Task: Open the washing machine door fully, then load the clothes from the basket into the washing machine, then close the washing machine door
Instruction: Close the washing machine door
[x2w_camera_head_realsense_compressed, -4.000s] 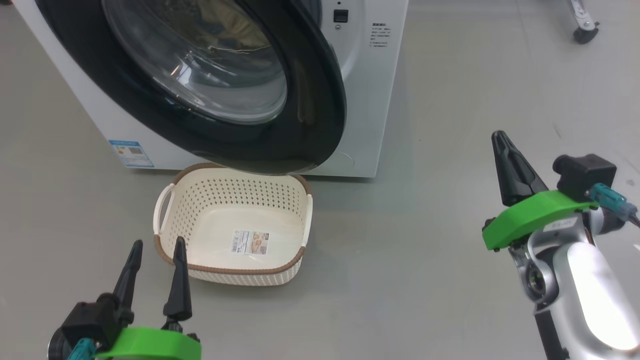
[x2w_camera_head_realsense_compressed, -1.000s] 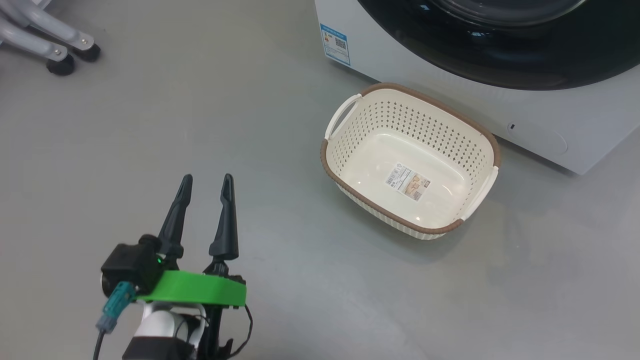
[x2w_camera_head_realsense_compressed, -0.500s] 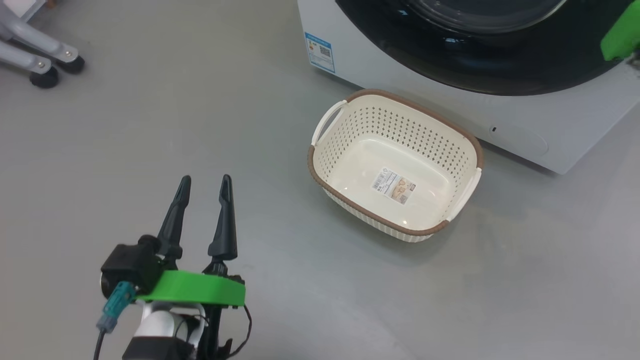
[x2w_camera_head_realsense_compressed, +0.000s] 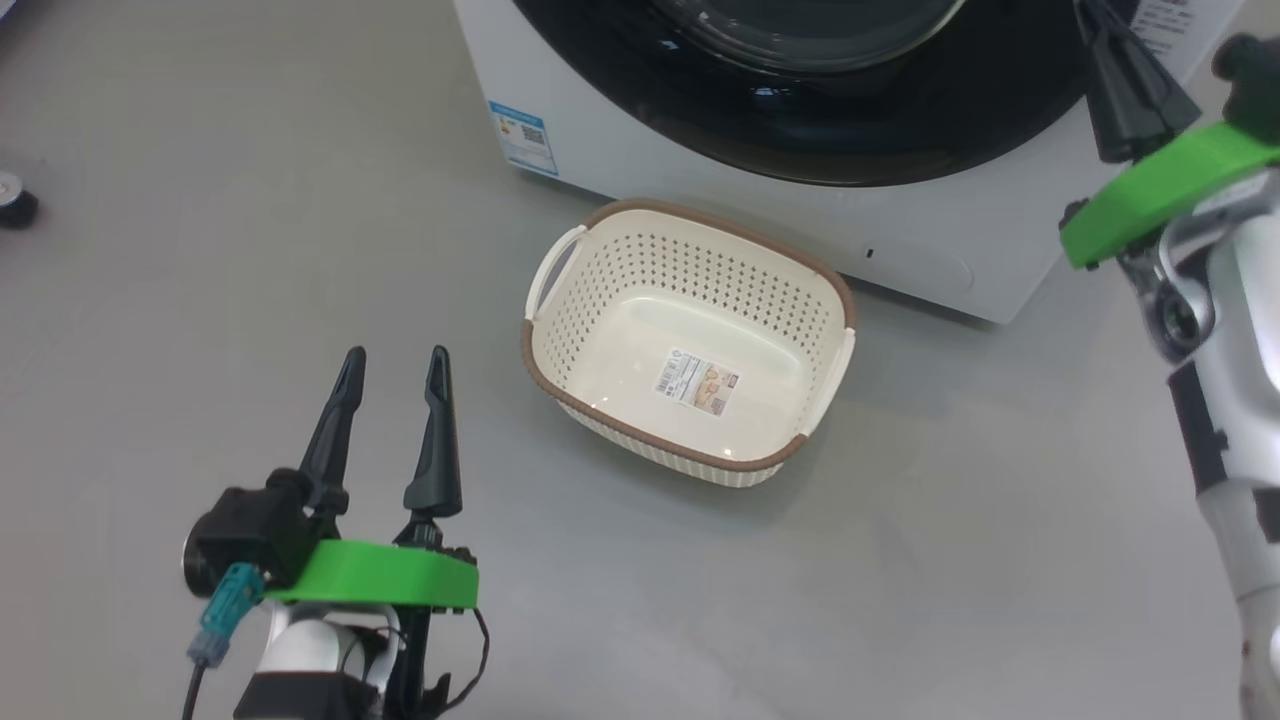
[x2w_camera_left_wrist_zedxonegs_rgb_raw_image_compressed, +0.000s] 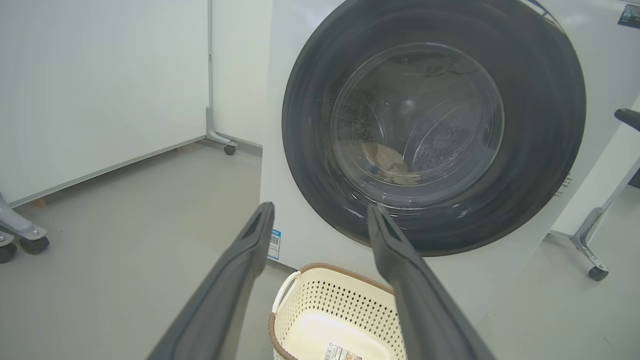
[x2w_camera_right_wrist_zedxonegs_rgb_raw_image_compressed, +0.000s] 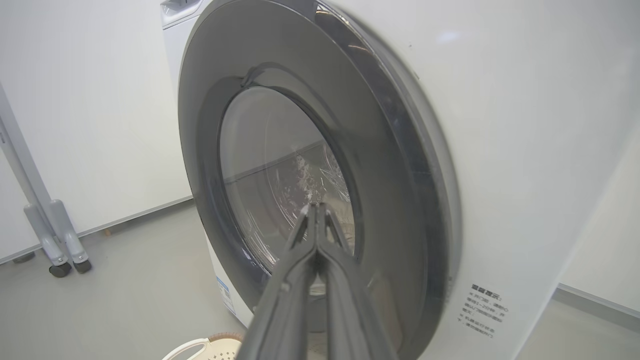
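The washing machine (x2w_camera_head_realsense_compressed: 700, 200) stands at the top of the head view. Its black-rimmed door (x2w_camera_left_wrist_zedxonegs_rgb_raw_image_compressed: 435, 130) lies against the white front; I cannot tell if it is latched. Pale clothes (x2w_camera_left_wrist_zedxonegs_rgb_raw_image_compressed: 387, 162) show through the glass, low in the drum. On the floor before the machine sits the cream basket (x2w_camera_head_realsense_compressed: 560, 330), holding nothing but its label. My left gripper (x2w_camera_head_realsense_compressed: 396, 355) hovers open left of the basket, nothing between its fingers. My right gripper (x2w_camera_head_realsense_compressed: 1100, 25) is shut and empty, its tip in front of the door's rim (x2w_camera_right_wrist_zedxonegs_rgb_raw_image_compressed: 400, 165) on the right side.
A white wheeled panel (x2w_camera_left_wrist_zedxonegs_rgb_raw_image_compressed: 100, 90) stands left of the machine, with its grey legs and casters (x2w_camera_right_wrist_zedxonegs_rgb_raw_image_compressed: 55, 240). Another stand's caster (x2w_camera_left_wrist_zedxonegs_rgb_raw_image_compressed: 597, 272) is on the right. A black wheel (x2w_camera_head_realsense_compressed: 10, 205) sits at the left edge. Grey floor (x2w_camera_head_realsense_compressed: 900, 560) lies open around the basket.
The head camera has swung, shifting the whole picture left. My right gripper has come into the head view at upper right, by the door's rim. Four seconds ago the door stood ajar.
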